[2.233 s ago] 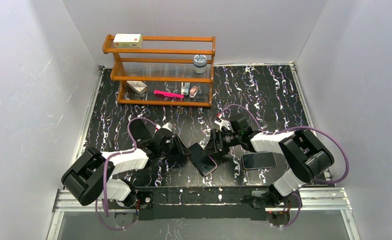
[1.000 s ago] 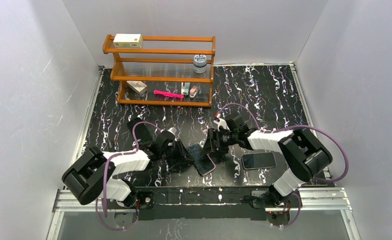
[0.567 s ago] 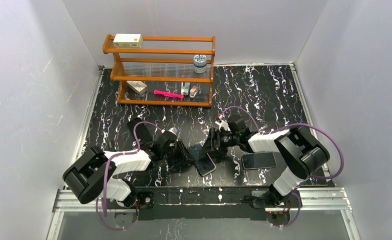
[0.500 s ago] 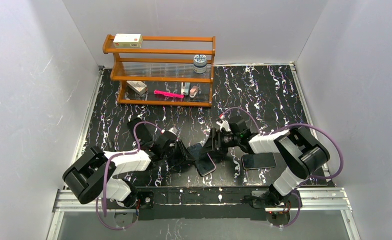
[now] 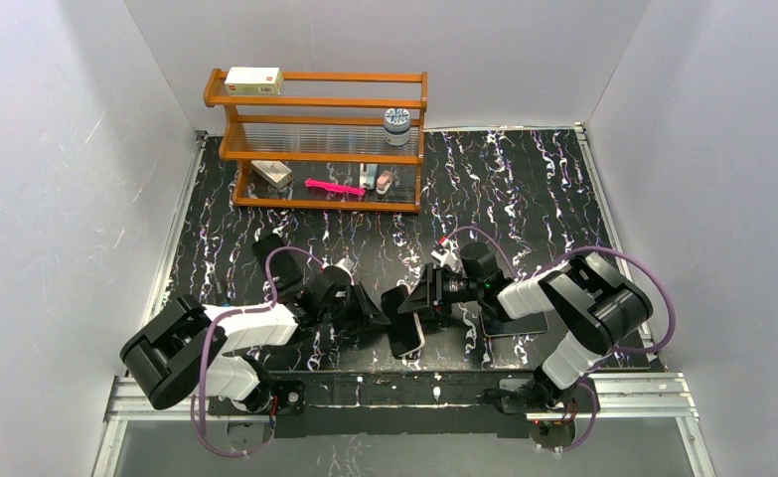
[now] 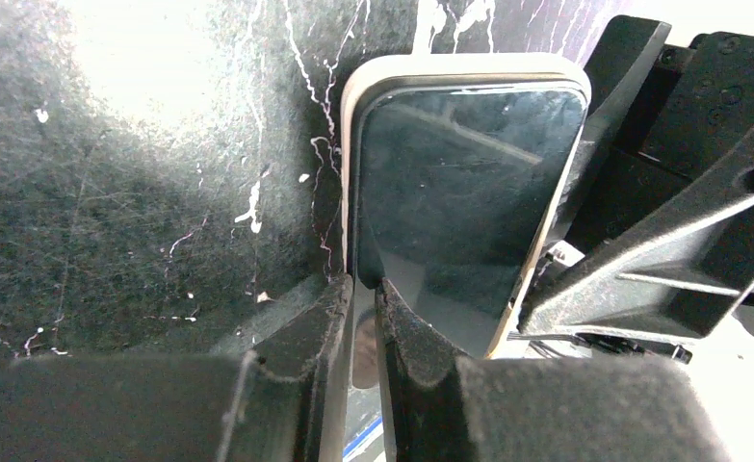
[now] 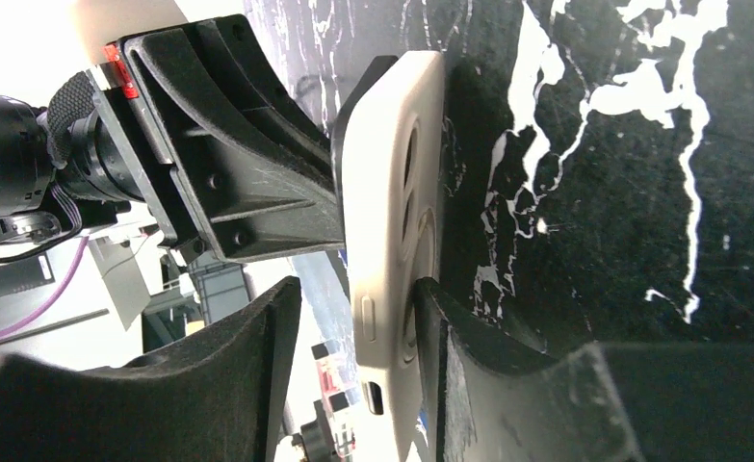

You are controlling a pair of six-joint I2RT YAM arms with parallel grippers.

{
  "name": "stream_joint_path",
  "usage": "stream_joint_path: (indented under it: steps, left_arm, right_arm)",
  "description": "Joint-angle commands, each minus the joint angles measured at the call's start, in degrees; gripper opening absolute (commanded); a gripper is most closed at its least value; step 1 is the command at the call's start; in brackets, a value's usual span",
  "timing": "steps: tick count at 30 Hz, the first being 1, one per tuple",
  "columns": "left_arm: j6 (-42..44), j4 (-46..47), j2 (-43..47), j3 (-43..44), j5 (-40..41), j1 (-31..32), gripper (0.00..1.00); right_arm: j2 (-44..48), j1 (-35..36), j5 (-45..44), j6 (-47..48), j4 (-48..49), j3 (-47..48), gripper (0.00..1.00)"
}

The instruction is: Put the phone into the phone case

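The phone [image 6: 459, 192] has a dark glossy screen and sits inside a pale beige phone case [image 6: 464, 65] whose rim frames it. My left gripper [image 6: 363, 289] is shut on the near edge, one finger on the screen and one under the case. In the right wrist view the case's beige back [image 7: 392, 221] shows camera cutouts and side buttons. My right gripper [image 7: 356, 289] is open around it, with one finger against the back and the other apart. In the top view the pair [image 5: 407, 333] stands tilted between my left gripper [image 5: 377, 316] and my right gripper [image 5: 416, 298].
A second dark-screened phone with a silvery edge [image 5: 516, 326] lies on the black marbled table, partly under my right arm. A wooden rack [image 5: 315, 139] with small items stands at the back left. The near table edge is just below the grippers.
My left gripper has moved toward the near edge with the phone and case. The pair has tipped up from lying flat. My right arm now covers part of the second phone.
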State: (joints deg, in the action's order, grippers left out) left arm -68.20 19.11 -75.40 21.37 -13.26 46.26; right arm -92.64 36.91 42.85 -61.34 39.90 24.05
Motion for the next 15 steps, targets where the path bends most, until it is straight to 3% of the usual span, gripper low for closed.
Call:
stream_joint_path:
  steps: [1,8,15]
  left_arm:
    - [-3.1,6.6,-0.6,-1.4,-3.3,0.8,0.13]
    - [-5.2,6.5,2.7,-2.8,-4.2,0.9,0.17]
    - [-6.3,6.2,3.3,-4.2,-4.0,0.9,0.27]
  right_arm:
    - [-1.4,0.8,0.9,-2.6,6.3,-0.6,0.53]
    - [-1.7,0.8,-2.2,-0.5,3.4,-1.0,0.44]
    - [-2.8,0.7,-4.1,-2.6,6.5,-3.1,0.43]
